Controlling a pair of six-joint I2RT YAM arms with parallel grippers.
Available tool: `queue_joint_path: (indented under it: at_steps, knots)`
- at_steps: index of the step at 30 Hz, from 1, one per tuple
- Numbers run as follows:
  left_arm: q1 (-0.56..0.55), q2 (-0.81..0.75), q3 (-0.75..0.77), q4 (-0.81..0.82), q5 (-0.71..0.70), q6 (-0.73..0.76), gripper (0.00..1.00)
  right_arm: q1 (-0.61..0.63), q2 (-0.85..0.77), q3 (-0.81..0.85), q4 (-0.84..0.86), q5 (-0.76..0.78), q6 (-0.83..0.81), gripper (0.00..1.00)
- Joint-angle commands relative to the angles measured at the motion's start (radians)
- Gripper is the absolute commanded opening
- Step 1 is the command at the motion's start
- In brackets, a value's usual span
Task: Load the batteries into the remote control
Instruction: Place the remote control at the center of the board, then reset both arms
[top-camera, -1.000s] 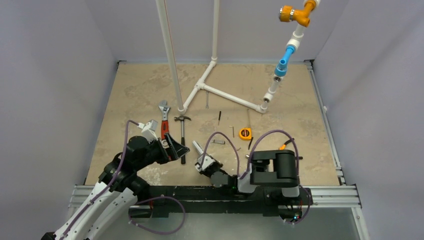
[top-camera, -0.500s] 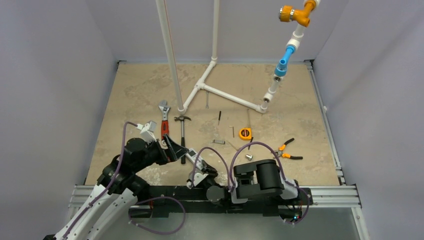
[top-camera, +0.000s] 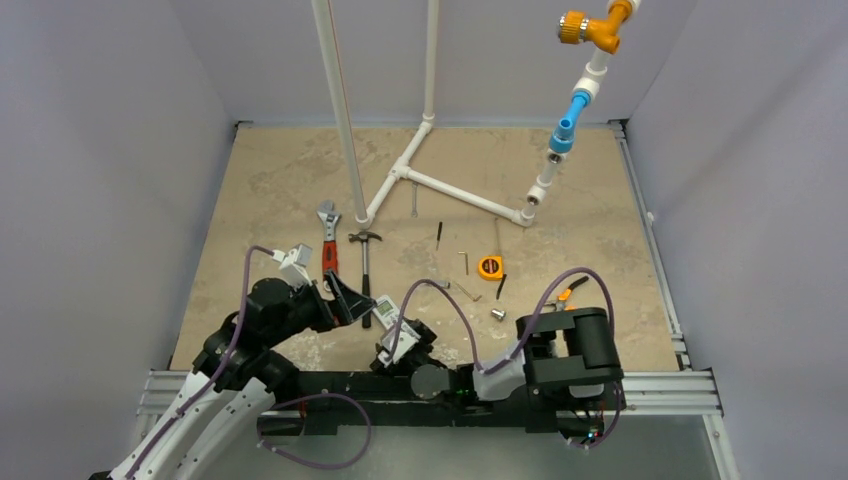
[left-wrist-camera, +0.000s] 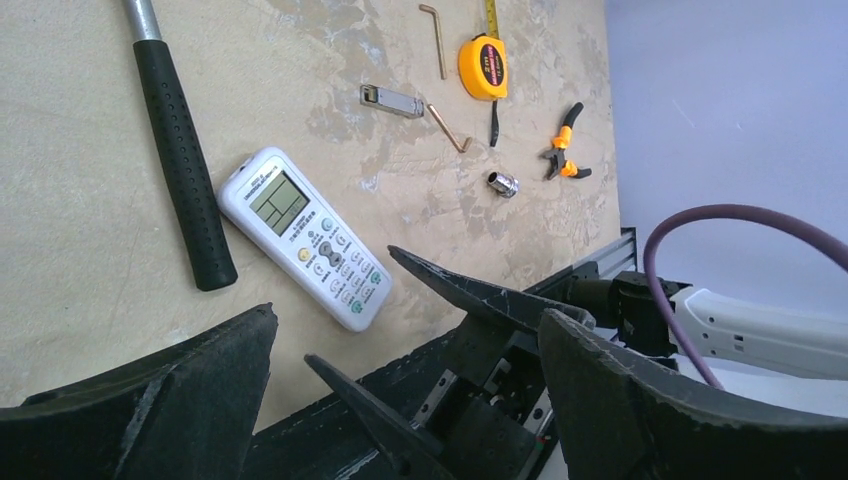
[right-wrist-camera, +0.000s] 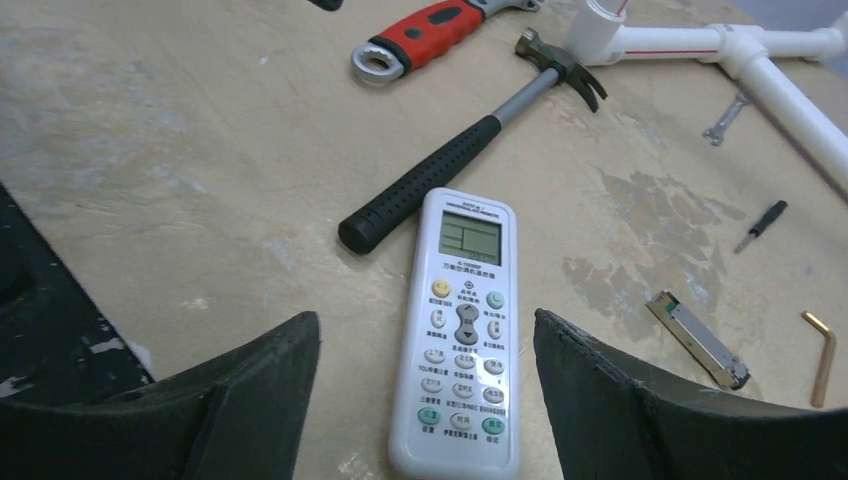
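Observation:
The remote control (right-wrist-camera: 460, 330) lies face up on the table, screen end away from my right arm, beside the hammer's handle (right-wrist-camera: 420, 195). My right gripper (right-wrist-camera: 428, 315) stands open over the remote's near end, a finger on each side with gaps to both. In the top view the remote control (top-camera: 385, 312) sits near the table's front edge, with my right gripper (top-camera: 397, 345) over its near end. My left gripper (top-camera: 352, 300) hovers open and empty to the left; its wrist view shows the remote control (left-wrist-camera: 303, 236) ahead. The batteries are out of view.
A hammer (top-camera: 366, 280) and red-handled wrench (top-camera: 327, 240) lie left of the remote. Tape measure (top-camera: 489, 266), silver socket (top-camera: 497, 314), orange pliers (top-camera: 568, 290), hex keys and a small metal piece (right-wrist-camera: 697, 340) lie right. White pipework (top-camera: 440, 185) stands behind.
My right gripper has opened and let go of the remote, which now rests on the table. The right arm drew back toward the front edge. The left arm stayed put.

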Motion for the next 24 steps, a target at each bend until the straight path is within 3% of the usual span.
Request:
queue_joint_path:
  at_steps: [1, 5, 12, 18, 24]
  knots:
    - [-0.001, -0.011, 0.007, -0.013, 0.002, 0.032, 1.0, -0.044, -0.133, -0.054, -0.121, -0.167, 0.269, 0.77]
    - [-0.001, -0.009, 0.016, -0.022, -0.014, 0.053, 1.0, -0.19, -0.259, -0.172, -0.125, -0.386, 0.447, 0.84]
    - [-0.001, 0.017, 0.037, -0.052, -0.062, 0.111, 1.0, -0.478, -0.49, -0.248, -0.322, -0.736, 0.671, 0.92]
    - [-0.001, -0.006, 0.041, -0.085, -0.126, 0.157, 1.0, -0.678, -0.703, -0.227, -0.676, -0.869, 0.733, 0.97]
    - [-0.001, -0.032, 0.033, -0.082, -0.149, 0.147, 1.0, -0.838, -0.929, -0.278, -0.903, -0.947, 0.785, 0.99]
